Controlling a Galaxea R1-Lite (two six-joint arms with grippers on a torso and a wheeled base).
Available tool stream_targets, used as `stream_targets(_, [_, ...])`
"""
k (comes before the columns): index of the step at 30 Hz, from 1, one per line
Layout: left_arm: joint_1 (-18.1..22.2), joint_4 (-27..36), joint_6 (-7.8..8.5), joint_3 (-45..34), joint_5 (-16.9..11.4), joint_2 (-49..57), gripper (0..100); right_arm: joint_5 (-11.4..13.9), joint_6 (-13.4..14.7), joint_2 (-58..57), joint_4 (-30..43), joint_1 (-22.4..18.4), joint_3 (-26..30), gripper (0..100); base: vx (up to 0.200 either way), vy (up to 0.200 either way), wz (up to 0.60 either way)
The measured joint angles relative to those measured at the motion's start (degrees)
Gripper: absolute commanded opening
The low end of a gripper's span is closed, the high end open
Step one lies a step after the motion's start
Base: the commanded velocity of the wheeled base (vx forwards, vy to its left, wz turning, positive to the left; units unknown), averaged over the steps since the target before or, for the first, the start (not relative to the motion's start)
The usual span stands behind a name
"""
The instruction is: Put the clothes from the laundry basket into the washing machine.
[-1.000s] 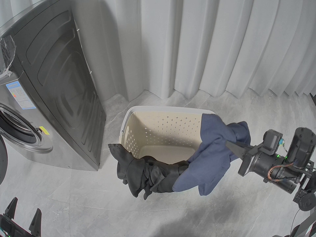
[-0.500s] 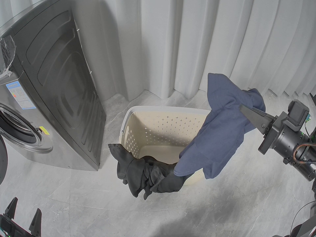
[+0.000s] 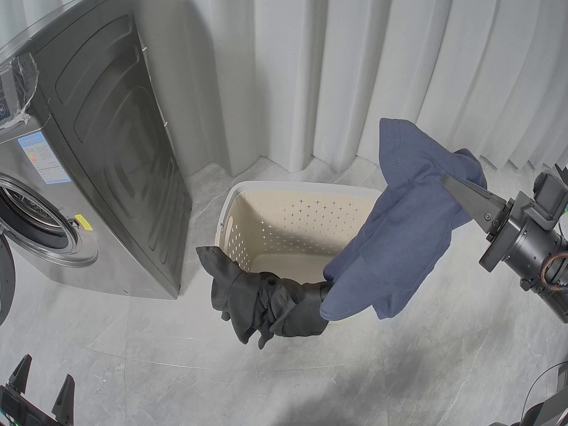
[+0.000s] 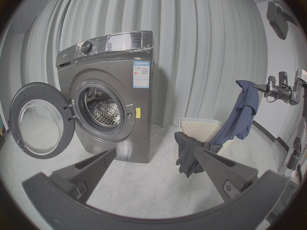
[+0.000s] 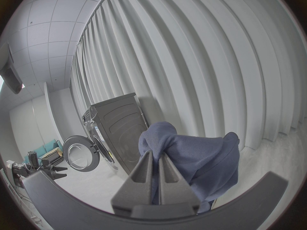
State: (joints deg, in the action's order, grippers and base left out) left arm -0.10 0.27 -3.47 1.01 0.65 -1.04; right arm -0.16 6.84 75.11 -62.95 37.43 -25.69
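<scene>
My right gripper (image 3: 452, 184) is shut on a blue garment (image 3: 408, 226) and holds it high over the right side of the cream laundry basket (image 3: 296, 187). The cloth's lower end hangs down to the basket's near rim. In the right wrist view the fingers (image 5: 155, 154) pinch the blue fabric (image 5: 198, 157). A black garment (image 3: 260, 306) is draped over the basket's near edge and spills outside. The grey washing machine (image 3: 89, 149) stands to the left with its round door (image 4: 40, 120) swung open and its drum (image 4: 102, 107) exposed. My left gripper (image 3: 40, 380) stands open, low at the near left.
White curtains (image 3: 355, 60) hang behind the basket and the machine. Bare grey floor (image 3: 177, 374) lies between me, the basket and the machine's front.
My right gripper has risen and drawn back to the right, lifting the blue garment out of the basket. The head view has shifted slightly. The left arm has moved a little at the same height.
</scene>
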Motion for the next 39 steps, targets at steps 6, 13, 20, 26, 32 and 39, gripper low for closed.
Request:
stream_targets(6, [0.0, 0.0, 0.04, 0.0, 0.0, 0.0, 100, 0.1, 0.0, -0.2, 0.0, 0.0, -0.1, 0, -0.067, 0.0, 0.0])
stream_targets(13, [0.0, 0.0, 0.04, 0.0, 0.0, 0.0, 100, 0.7, 0.0, -0.2, -1.3, 0.0, -0.1, 0, 0.0, 0.143, 0.0])
stream_targets(20, [0.0, 0.0, 0.04, 0.0, 0.0, 0.0, 100, 0.8, 0.0, -0.2, -1.2, 0.1, 0.0, 0, 0.0, 0.2, 0.0])
stream_targets(26, [0.0, 0.0, 0.02, 0.0, 0.0, 0.0, 100, 0.8, 0.0, -0.2, -1.2, 0.1, 0.0, 0, 0.0, 0.2, 0.0])
stream_targets(32, [0.0, 0.0, 0.04, 0.0, 0.0, 0.0, 100, 0.8, 0.0, -0.2, -1.3, 0.1, 0.0, 0, 0.0, 0.2, 0.0])
stream_targets(39, [0.0, -0.1, 0.35, 0.0, 0.3, 0.0, 100, 0.9, 0.0, -0.2, -1.3, 0.1, -0.1, 0, 0.0, 0.2, 0.0])
